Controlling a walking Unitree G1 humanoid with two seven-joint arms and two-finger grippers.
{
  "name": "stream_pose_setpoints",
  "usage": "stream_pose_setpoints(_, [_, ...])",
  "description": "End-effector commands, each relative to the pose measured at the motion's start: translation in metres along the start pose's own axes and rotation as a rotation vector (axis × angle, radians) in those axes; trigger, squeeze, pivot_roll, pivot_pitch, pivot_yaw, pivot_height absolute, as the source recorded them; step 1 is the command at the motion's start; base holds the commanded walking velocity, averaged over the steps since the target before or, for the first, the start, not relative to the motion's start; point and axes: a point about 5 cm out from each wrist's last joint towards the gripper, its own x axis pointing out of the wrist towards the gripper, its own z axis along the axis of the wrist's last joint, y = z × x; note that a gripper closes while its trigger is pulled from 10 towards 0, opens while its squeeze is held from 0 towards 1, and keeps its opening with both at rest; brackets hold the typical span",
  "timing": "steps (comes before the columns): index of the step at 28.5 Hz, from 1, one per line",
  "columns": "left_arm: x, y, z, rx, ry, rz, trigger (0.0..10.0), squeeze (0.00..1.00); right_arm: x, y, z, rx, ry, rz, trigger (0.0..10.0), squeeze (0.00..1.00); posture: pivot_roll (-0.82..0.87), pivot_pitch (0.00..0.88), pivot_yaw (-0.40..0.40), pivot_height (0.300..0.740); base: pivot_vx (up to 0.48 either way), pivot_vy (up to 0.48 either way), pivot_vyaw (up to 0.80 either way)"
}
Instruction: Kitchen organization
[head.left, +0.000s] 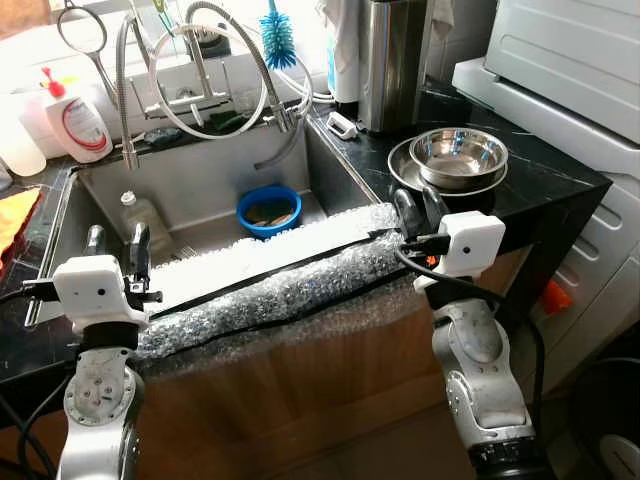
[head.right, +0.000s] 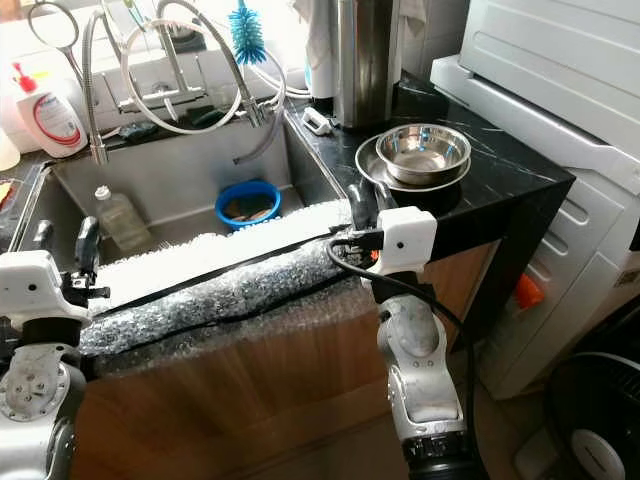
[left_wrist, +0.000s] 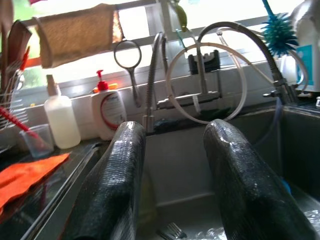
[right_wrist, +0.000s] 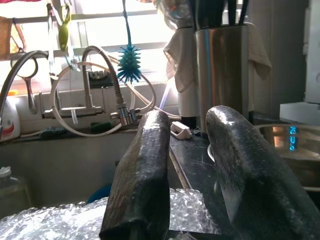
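head views: bubble wrap lies along the sink's near edge, left hand and right hand at its ends. left wrist: fingers wide, empty. right wrist: fingers wide above wrap; light, soft, slippery, so pinch the ends.

Silver arms, white wrist boxes, black cables

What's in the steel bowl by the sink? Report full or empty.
Empty: the steel bowl sits upright on a steel plate, its shiny inside bare.
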Motion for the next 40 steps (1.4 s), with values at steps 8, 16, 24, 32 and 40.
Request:
stream_pose_setpoints(8, [-0.013, 0.004, -0.004, 0.004, 0.036, 0.059, 10.0, 0.0, 0.01, 0.004, 0.002, 0.005, -0.003, 0.057, 10.0, 0.0, -0.12, 0.0, 0.032, 0.74, 0.0, 0.0, 0.0])
stream_pose_setpoints(16, [-0.011, 0.003, 0.0, 0.001, 0.027, 0.039, 10.0, 0.0, 0.012, 0.015, -0.001, 0.037, 0.004, 0.078, 10.0, 0.0, -0.09, 0.0, 0.037, 0.74, 0.0, 0.0, 0.0])
stream_pose_setpoints(24, [-0.009, -0.003, 0.0, -0.007, 0.032, 0.015, 10.0, 0.0, 0.012, 0.017, -0.004, 0.049, 0.006, 0.075, 10.0, 0.0, -0.09, 0.0, 0.053, 0.74, 0.0, 0.0, 0.0])
stream_pose_setpoints(32, [-0.004, -0.007, 0.0, -0.022, 0.032, -0.008, 10.0, 0.0, 0.01, 0.017, -0.006, 0.051, 0.011, 0.067, 10.0, 0.0, -0.1, 0.0, 0.065, 0.74, 0.0, 0.0, 0.0])
stream_pose_setpoints(40, [0.002, -0.011, 0.004, -0.045, 0.007, -0.05, 10.0, 0.0, 0.01, 0.015, -0.004, 0.051, -0.007, 0.028, 10.0, 0.0, -0.12, 0.0, 0.087, 0.74, 0.0, 0.0, 0.0])
